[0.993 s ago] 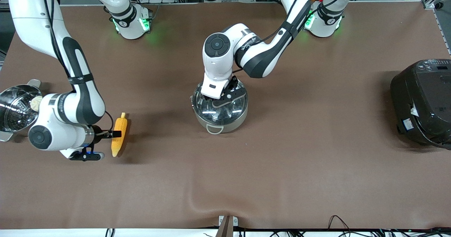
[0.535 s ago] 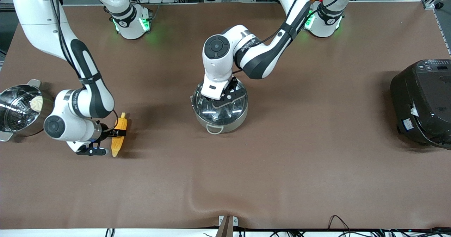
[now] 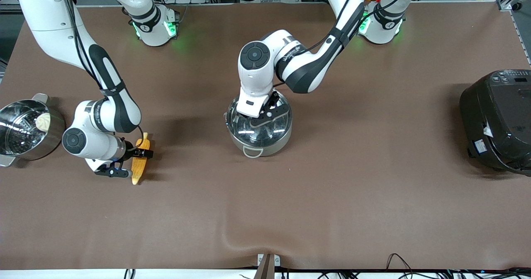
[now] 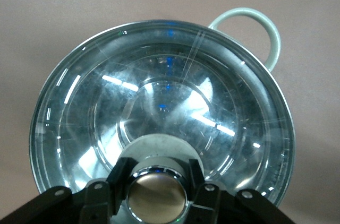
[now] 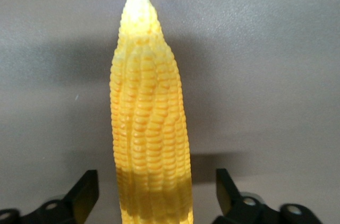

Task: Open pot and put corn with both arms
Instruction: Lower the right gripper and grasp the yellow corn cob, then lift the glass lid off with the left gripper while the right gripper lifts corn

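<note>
The steel pot (image 3: pixel 274 143) stands mid-table with its glass lid (image 3: pixel 271 127) on. My left gripper (image 3: pixel 265 115) is over the lid's centre. In the left wrist view my left gripper (image 4: pixel 158 181) is shut on the copper-coloured knob (image 4: pixel 158 197), with a black finger (image 4: pixel 119 176) pressed against each side. The yellow corn (image 3: pixel 137 172) lies on the table toward the right arm's end. My right gripper (image 3: pixel 139 154) is down around its middle. In the right wrist view the corn (image 5: pixel 149 107) runs between the open fingers (image 5: pixel 87 189), with a gap on each side.
A steel steamer pot (image 3: pixel 12 140) with a white bun (image 3: pixel 42 121) stands at the right arm's end, close to the right wrist. A big black rice cooker (image 3: pixel 498 119) sits at the left arm's end. The brown cloth has a ridge (image 3: pixel 249 237) near the front edge.
The right arm's wrist has swung in toward the corn, and its gripper now straddles the cob more closely. The left gripper has closed on the lid knob. Pot and corn have not moved.
</note>
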`<state>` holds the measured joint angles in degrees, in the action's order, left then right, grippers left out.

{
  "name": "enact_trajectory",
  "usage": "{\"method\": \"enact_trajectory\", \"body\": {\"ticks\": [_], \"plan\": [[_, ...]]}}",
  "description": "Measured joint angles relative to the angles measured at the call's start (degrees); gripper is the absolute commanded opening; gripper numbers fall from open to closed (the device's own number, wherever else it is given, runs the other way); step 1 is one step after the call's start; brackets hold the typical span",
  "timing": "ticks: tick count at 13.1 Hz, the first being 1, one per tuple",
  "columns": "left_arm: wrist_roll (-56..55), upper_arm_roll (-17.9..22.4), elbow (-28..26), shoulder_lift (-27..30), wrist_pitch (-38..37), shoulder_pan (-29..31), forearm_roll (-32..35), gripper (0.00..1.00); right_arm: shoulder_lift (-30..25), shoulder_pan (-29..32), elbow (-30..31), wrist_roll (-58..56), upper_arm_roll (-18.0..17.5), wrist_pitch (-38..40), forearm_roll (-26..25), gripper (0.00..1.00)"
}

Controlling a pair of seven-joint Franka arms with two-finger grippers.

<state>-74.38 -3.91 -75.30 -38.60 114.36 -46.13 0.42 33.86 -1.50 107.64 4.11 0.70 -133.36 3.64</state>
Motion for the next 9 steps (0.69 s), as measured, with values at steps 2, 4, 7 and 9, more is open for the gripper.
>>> {"method": "enact_trajectory", "body": {"ticks": [2, 4, 7, 9], "plan": [[-0.01, 0.01, 0.08, 0.0, -0.05, 0.02, 0.0, 0.0, -0.08, -0.54, 0.01, -0.08, -0.13, 0.69, 0.0, 0.0], [-0.07, 0.05, 0.32, 0.18, -0.36, 0.18, 0.0, 0.0, -0.34, -1.09, 0.0, -0.14, -0.13, 1.06, 0.0, 0.0], [-0.07, 0.51, 1.16, 2.46, -4.48, 0.65, 0.16, 0.0, -1.19, -1.17, -1.15, -3.68, -0.13, 2.29, -0.03, 0.0], [0.15, 0.79, 1.32, 6.13, -9.17, 2.22, 0.32, 0.0, -2.38, -1.61, -5.39, -4.84, -0.24, 10.33, -0.07, 0.0]]}}
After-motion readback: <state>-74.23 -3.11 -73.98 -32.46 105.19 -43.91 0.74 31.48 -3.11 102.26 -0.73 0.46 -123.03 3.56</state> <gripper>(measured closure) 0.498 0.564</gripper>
